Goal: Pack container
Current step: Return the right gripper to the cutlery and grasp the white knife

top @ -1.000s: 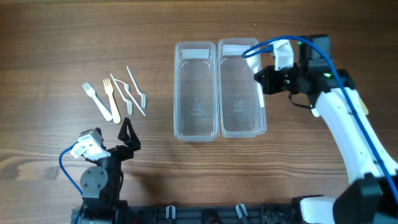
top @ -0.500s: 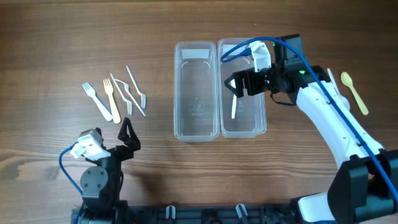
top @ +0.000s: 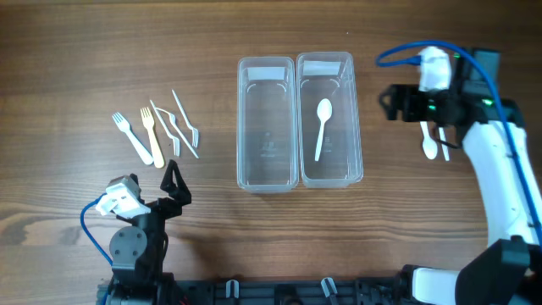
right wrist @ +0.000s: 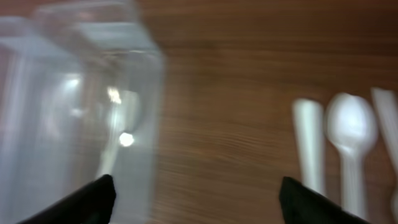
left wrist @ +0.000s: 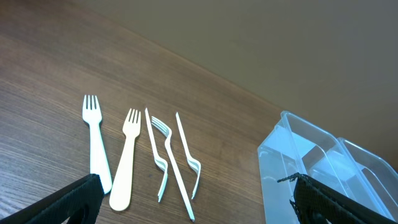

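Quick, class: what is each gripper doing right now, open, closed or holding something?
Left gripper: open, holding nothing.
Right gripper: open, holding nothing.

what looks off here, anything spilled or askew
Nothing stands out. One white spoon lies inside the right container, the left container is empty, the forks lie in a tidy group on the table, and nothing is spilled or broken.

Wooden table (top: 85,51) fills overhead view, warm brown, grain running left to right. Darker streaks toward far edge. Left wrist view: plain beige wall (left wrist: 280,37) beyond table's far edge, unmarked. Light soft, even; shadows faint, no glare on wood.
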{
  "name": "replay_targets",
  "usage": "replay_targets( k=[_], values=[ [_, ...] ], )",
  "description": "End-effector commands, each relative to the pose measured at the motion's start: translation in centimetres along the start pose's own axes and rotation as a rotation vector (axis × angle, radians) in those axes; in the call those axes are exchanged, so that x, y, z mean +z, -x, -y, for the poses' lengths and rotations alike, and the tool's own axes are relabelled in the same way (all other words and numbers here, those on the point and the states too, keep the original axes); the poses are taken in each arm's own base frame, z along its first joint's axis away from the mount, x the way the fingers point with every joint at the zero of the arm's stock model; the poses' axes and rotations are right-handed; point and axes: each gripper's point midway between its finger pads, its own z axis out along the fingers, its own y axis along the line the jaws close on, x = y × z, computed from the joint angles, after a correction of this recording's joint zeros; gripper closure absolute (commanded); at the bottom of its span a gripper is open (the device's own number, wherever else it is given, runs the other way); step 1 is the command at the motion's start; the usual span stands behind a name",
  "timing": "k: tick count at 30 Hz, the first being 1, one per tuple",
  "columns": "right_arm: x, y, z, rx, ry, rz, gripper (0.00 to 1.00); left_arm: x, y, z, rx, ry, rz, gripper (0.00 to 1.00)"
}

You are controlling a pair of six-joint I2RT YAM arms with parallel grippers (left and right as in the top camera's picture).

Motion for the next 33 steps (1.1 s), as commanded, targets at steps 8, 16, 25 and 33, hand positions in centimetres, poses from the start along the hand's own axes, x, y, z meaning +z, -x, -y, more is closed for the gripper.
replay_targets(
  k=[8, 16, 25, 33],
  values=[
    [-1.2, -1.7, 7.8, 0.066, -0.29, -0.056, 0.53, 0.0, 0.0, -0.1, 0.018, -0.001, 0.002, 0.0],
    [3.0, -3.8, 9.3, 0.077, -0.285, -0.168, 0.0, 0.0, 0.0, -0.1, 0.018, -0.001, 0.002, 0.0],
    [7.6, -6.6, 10.3, 0.122, -0.263, -0.274, 0.14, 0.0, 0.0, -0.1, 0.018, -0.001, 0.002, 0.0],
    [9.0, -6.8, 10.9, 0.086, -0.258, -0.281, 0.29, 0.0, 0.0, -0.1, 0.018, -0.001, 0.002, 0.0]
  ],
)
